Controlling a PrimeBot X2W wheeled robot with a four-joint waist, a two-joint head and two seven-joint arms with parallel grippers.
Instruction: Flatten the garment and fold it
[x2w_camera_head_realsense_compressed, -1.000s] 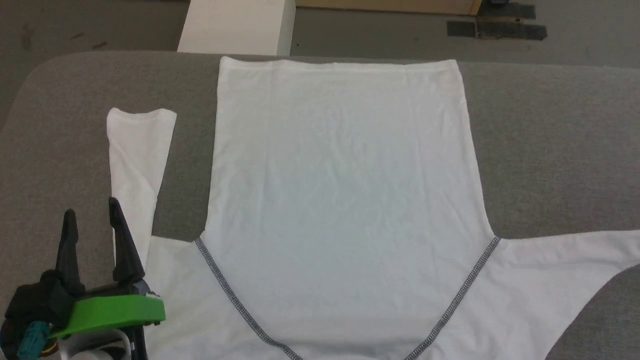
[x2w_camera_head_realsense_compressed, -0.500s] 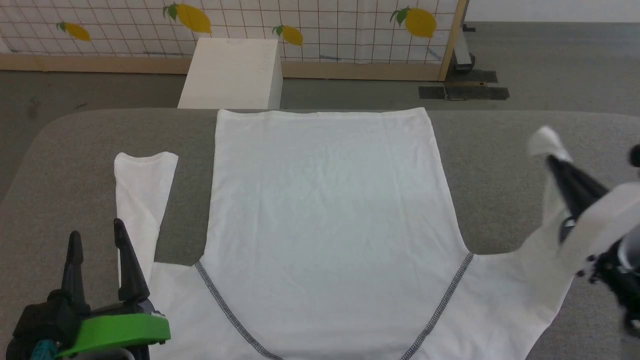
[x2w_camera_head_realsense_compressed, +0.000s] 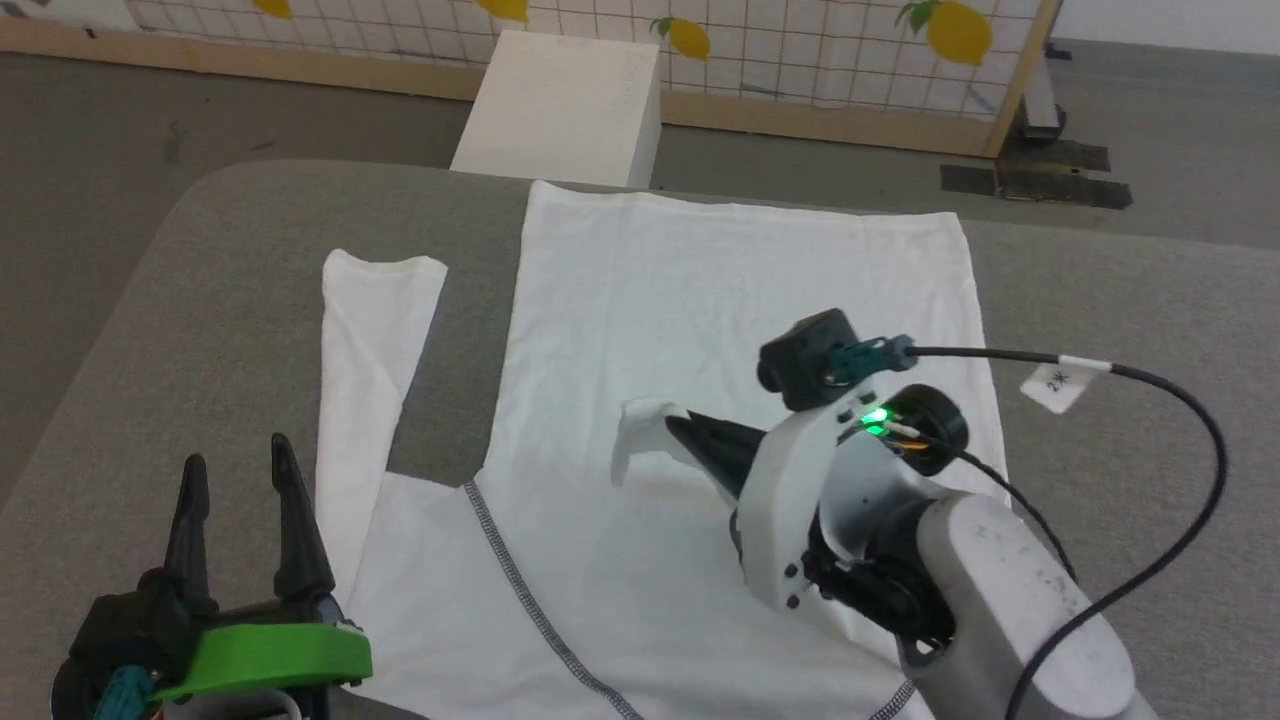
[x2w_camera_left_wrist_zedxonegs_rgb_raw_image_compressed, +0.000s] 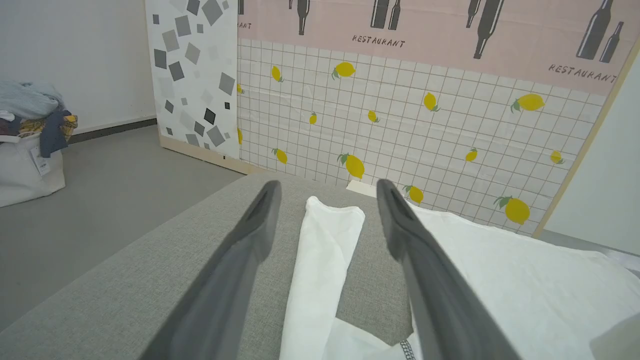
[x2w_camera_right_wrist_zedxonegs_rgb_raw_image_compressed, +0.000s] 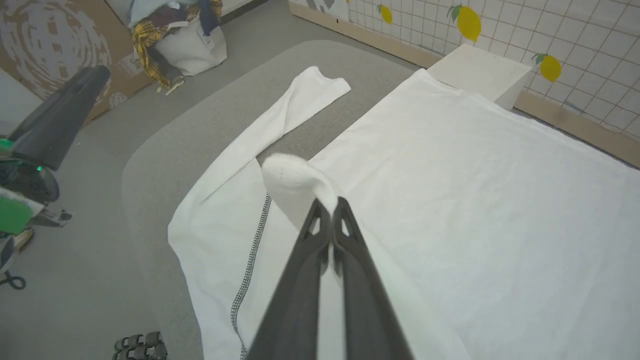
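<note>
The right end effector (x2w_camera_head_realsense_compressed: 672, 424) is pinched tight on a sleeve cuff (x2w_camera_head_realsense_compressed: 632, 432) of the garment (x2w_camera_head_realsense_compressed: 720, 270), whose body lies flat on the bench (x2w_camera_head_realsense_compressed: 200, 300) beneath it. The left end effector (x2w_camera_head_realsense_compressed: 238, 452) gapes wide and empty, with the other sleeve (x2w_camera_head_realsense_compressed: 370, 330) just ahead of its tips.

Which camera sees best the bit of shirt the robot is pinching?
The right wrist view: it looks straight along the right gripper, shut on the garment's sleeve end. The head view shows it sideways, smaller. The left wrist view shows the other sleeve, lying flat.
</note>
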